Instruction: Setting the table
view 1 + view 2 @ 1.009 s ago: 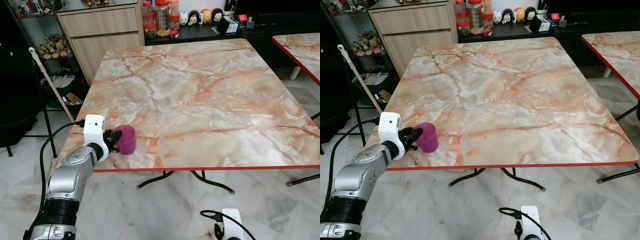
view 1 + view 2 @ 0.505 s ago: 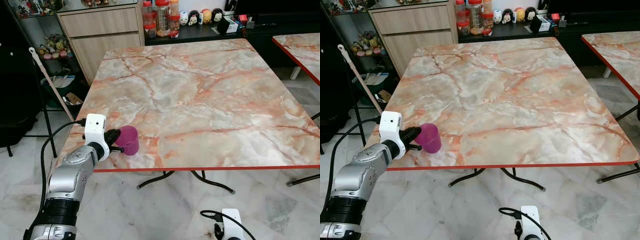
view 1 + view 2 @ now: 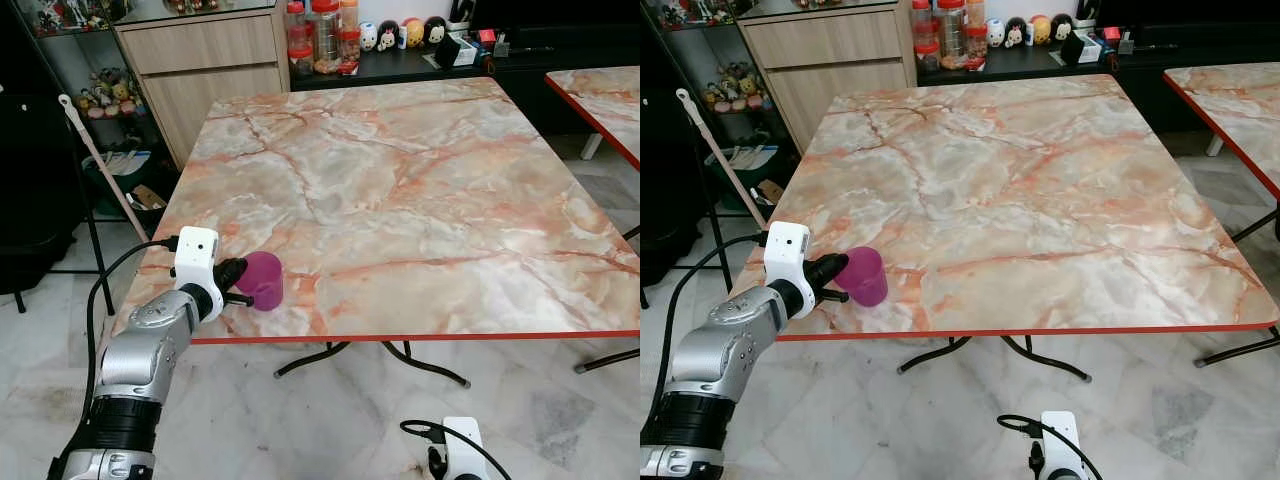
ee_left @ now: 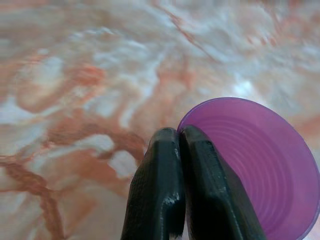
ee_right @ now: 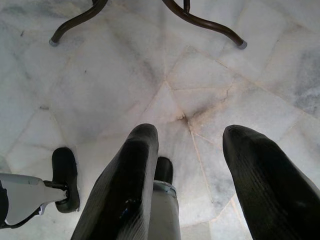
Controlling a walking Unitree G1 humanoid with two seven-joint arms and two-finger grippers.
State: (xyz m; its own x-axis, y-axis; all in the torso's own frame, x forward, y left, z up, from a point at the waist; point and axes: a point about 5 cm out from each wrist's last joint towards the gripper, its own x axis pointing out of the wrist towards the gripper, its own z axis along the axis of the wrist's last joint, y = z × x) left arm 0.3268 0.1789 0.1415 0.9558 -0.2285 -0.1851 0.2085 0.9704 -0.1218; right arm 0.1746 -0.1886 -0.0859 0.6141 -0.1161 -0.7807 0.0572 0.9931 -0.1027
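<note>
Left gripper (image 4: 179,137) clenched on purple cup's (image 3: 262,279) rim, near marble table's (image 3: 420,190) front edge; placing step likely; next, release upright; right gripper (image 5: 192,150) spread, idle

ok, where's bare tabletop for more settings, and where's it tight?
Nearly the whole marble table is bare, from the purple cup across to the far and right edges. Only the near-left corner is crowded, where the left claw pinches the cup's rim. Right claw hangs over floor.
</note>
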